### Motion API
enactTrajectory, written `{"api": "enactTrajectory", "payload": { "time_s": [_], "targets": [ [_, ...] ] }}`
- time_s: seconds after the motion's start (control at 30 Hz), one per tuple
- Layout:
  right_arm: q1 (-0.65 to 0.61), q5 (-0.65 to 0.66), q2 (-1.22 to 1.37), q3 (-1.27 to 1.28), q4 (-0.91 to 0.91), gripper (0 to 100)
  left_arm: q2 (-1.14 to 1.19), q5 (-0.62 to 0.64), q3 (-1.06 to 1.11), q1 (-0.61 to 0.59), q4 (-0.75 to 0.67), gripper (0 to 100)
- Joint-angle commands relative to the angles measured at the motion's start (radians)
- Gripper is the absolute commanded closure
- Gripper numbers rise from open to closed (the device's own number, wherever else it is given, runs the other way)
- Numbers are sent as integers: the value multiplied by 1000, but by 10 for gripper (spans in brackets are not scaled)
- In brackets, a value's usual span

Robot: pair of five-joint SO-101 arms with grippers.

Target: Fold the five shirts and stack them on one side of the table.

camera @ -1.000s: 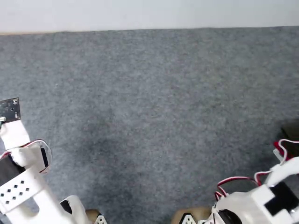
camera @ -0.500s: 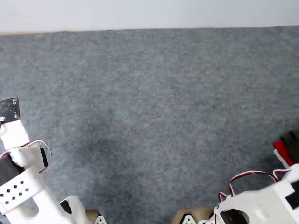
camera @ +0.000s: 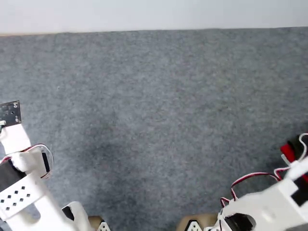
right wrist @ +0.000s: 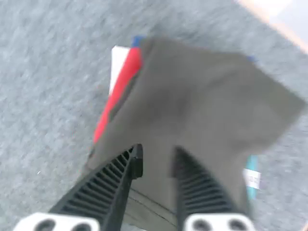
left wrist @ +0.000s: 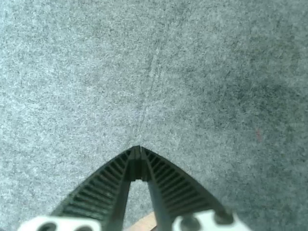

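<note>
The right end effector (right wrist: 156, 162), jaws slightly apart and holding nothing, hangs over the stack of shirts (right wrist: 192, 106). The right wrist view shows a grey shirt (right wrist: 207, 86) on top with red, white and blue edges beneath. The left end effector (left wrist: 140, 155) has its jaws pressed together above the bare grey worktop (camera: 159, 96). In the high view the left arm (camera: 24, 192) stays still at the left edge and the right arm (camera: 269, 207) reaches out to the right over the stack.

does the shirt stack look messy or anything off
Slightly: the grey top shirt sits askew, so red shirt and white shirt edges poke out one side, a teal edge on the opposite side.
</note>
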Motion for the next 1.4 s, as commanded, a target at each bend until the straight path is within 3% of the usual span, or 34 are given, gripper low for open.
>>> {"api": "enactTrajectory", "payload": {
  "time_s": [0.0,0.33,0.53,0.8,1.03,1.37],
  "targets": [
    [-45,-11,47,-49,15,977,-20,-8,-4,6,8,997],
    [-62,-6,295,-55,82,988,-18,-8,-4,8,8,997],
    [-61,44,186,-57,71,988,-17,-8,-4,8,8,997],
    [-13,64,88,-49,-223,988,-18,-8,-4,8,8,997],
    [4,103,259,-51,-515,987,-18,-8,-4,8,8,997],
    [15,129,426,-81,-662,988,-18,-8,-4,8,8,997]
  ]
}}
